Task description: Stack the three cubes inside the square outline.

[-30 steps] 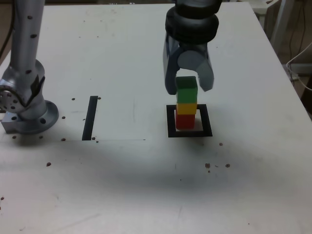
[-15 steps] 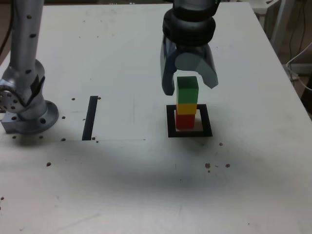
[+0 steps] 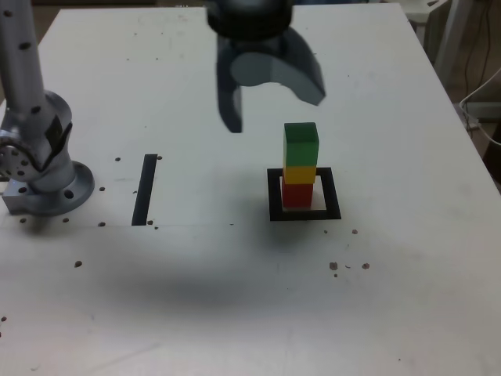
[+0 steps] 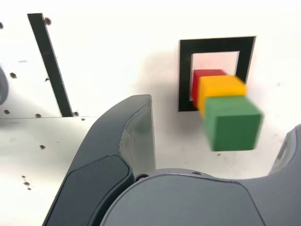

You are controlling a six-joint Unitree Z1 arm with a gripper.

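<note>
- Stood as one column: red cube (image 3: pixel 297 194) at the base, yellow cube (image 3: pixel 299 174) on it, green cube (image 3: pixel 301 144) on top, all inside the square outline (image 3: pixel 274 196) on the white bench (image 3: pixel 196 298), nearer the outline's left side in the exterior view.
- Hung released and empty: pincer (image 3: pixel 270 98), jaws spread wide, above the stack and off to the exterior view's left, touching no cube.
- Looked rigid, small and light, by judgement: solid-coloured blocks with flat faces and crisp edges, unlikely to deform or break under a squeeze.
- Seemed smooth-faced, so probably a little slippery block on block; a sideways nudge would likely topple the column.
- Best taken, if at all, across two opposite side faces of a single cube, squarely and from above, top cube first.
- Appeared slightly offset from one another in the wrist view, though blur kept that uncertain.
- Found no brand, label or legible writing on cubes, tape strip (image 3: pixel 145 188) or bench.
</note>
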